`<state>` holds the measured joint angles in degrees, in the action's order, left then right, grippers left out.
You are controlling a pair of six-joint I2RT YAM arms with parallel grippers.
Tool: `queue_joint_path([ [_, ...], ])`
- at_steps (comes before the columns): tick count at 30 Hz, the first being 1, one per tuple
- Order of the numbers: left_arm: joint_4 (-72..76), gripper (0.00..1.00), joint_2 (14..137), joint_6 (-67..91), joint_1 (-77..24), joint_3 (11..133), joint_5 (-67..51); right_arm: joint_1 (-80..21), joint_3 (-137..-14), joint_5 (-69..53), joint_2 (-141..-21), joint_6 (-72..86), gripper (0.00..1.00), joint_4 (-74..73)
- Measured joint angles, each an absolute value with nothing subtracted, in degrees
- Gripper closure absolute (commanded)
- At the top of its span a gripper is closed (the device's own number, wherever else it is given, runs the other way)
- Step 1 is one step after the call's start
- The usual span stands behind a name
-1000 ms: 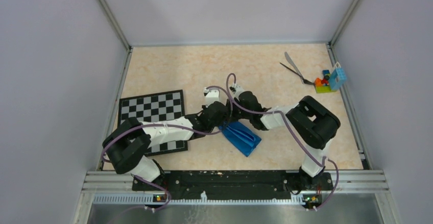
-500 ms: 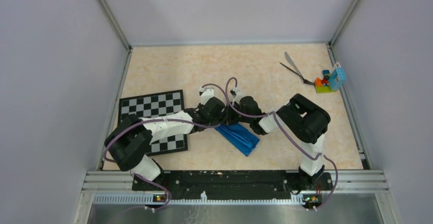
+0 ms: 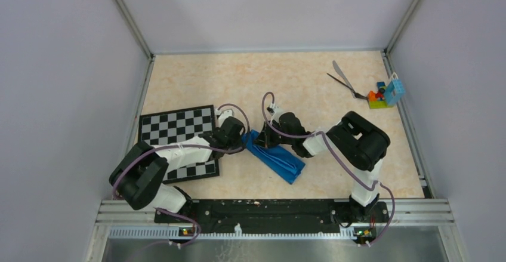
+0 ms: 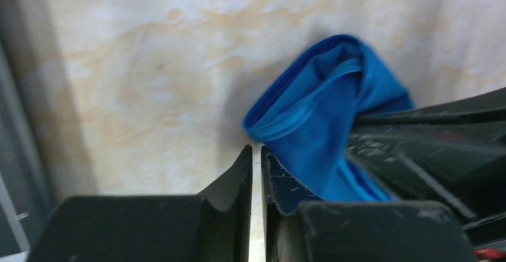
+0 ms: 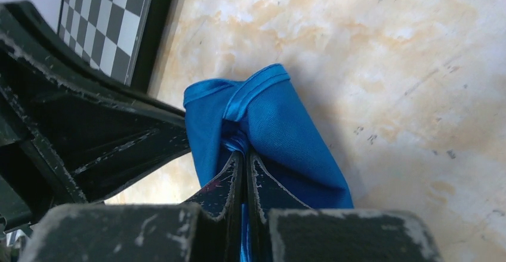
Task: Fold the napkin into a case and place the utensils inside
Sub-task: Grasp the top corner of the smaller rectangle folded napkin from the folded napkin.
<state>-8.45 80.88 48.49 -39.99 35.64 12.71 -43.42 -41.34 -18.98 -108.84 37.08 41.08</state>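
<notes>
The blue napkin [image 3: 277, 157] lies as a narrow folded strip running diagonally at the table's middle. My right gripper [image 5: 244, 157] is shut on a bunched fold at the napkin's [image 5: 268, 119] upper left end. My left gripper [image 4: 256, 154] sits just left of that end, its jaws almost together with only a thin empty slit; the napkin [image 4: 322, 125] lies beside its right finger, not between the jaws. From above, the left gripper [image 3: 243, 140] and right gripper [image 3: 267, 142] face each other across the napkin's end. The utensils, a silver piece [image 3: 340, 71] and a thin black one [image 3: 345, 86], lie crossed at the far right.
A black-and-white chessboard [image 3: 176, 128] lies at the left under my left arm, and its corner [image 5: 113, 23] shows in the right wrist view. Colourful toy blocks [image 3: 377, 99] and a small blue box [image 3: 394, 92] sit by the right wall next to the utensils.
My left gripper let go of the napkin's end and drew back to the left, baring that end. Its jaws opened and have come nearly together again. The right gripper kept its hold.
</notes>
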Motion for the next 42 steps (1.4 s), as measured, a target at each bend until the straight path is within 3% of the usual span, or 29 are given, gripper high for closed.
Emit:
queue_joint_path([
  [12,-1.15,0.94,85.3,49.65,-40.05,36.84,8.99,-44.58,-42.06,-22.35,-107.22,41.98,1.0,36.49],
  [17,-0.38,0.93,85.21,49.71,-40.6,36.42,9.02,-44.64,-42.17,-21.32,-107.74,42.59,0.89,36.93],
  [22,-1.76,0.82,83.48,49.32,-40.69,35.59,9.1,-44.73,-44.21,-21.65,-109.36,41.87,0.69,36.71],
  [25,-3.9,0.8,80.38,49.08,-40.88,34.28,8.36,-44.86,-45.08,-21.96,-108.29,40.56,0.62,34.02],
  [42,-2.48,0.86,74.78,50.65,-41.36,29.36,-0.4,-45.39,-43.24,-21.45,-95.81,26.61,0.57,14.31],
])
